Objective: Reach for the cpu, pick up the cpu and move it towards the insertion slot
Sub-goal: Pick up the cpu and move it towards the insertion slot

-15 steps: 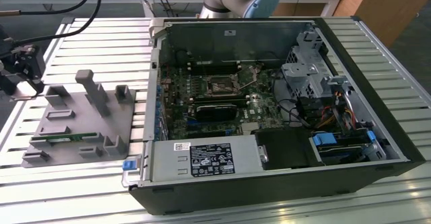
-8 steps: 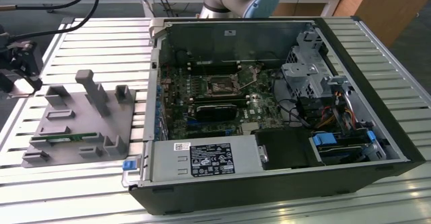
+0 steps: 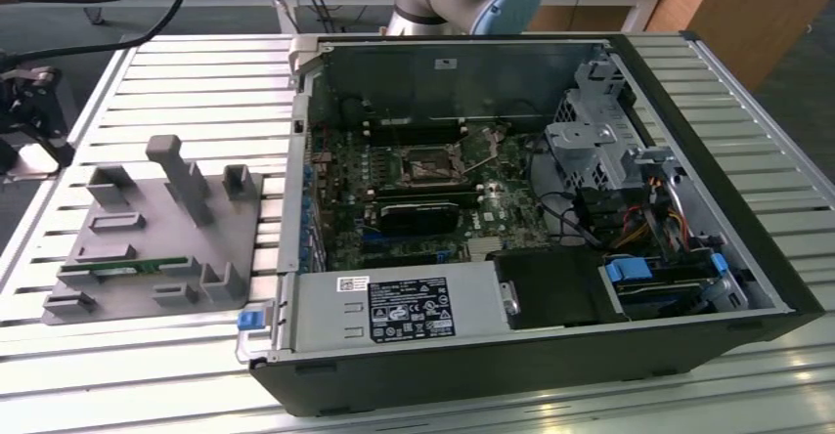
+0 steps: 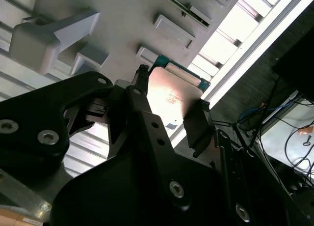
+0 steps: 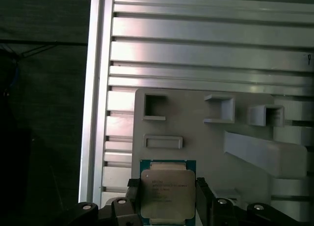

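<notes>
The hand is seen pinched onto the cpu, with a black finger pressed against each of two opposite edges. In both wrist views the chip's silver top is turned toward the camera. The cpu is held over one edge of the grey holder plate, beside a shallow rectangular recess moulded into the plate. Whether the chip is touching the plate cannot be told. The plate is laid on a slatted metal table. In the exterior view a green memory stick is seated in the plate. An open computer case is set just beside the plate, on the exterior view's right. The insertion slot is found on the motherboard inside that case, well apart from the plate.
</notes>
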Controlling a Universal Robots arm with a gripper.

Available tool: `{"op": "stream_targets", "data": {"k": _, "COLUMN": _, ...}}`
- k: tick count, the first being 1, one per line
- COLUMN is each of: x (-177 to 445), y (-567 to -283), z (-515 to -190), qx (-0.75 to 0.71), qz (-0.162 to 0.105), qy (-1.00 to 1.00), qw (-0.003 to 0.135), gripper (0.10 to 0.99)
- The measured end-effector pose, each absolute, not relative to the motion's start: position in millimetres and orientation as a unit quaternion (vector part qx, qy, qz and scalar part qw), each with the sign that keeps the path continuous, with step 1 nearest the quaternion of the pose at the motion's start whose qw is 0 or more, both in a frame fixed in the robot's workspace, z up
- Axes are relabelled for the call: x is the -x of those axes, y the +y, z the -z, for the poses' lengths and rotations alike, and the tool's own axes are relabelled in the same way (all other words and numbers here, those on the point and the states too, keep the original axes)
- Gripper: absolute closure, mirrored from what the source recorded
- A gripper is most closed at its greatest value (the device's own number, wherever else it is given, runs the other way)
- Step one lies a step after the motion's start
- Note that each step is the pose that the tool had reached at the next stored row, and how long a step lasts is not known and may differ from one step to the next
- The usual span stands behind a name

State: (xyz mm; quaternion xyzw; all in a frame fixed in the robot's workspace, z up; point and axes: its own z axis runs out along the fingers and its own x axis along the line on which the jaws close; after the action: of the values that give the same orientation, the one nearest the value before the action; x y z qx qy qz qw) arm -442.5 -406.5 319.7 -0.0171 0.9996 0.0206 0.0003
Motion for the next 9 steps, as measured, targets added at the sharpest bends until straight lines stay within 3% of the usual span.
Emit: {"op": "stream_targets", "data": {"k": 9, "x": 443, "y": -406, "z": -332, "qx": 0.017, "qz": -0.021, "qy": 1.000, "qw": 0.000, "gripper": 0.549}}
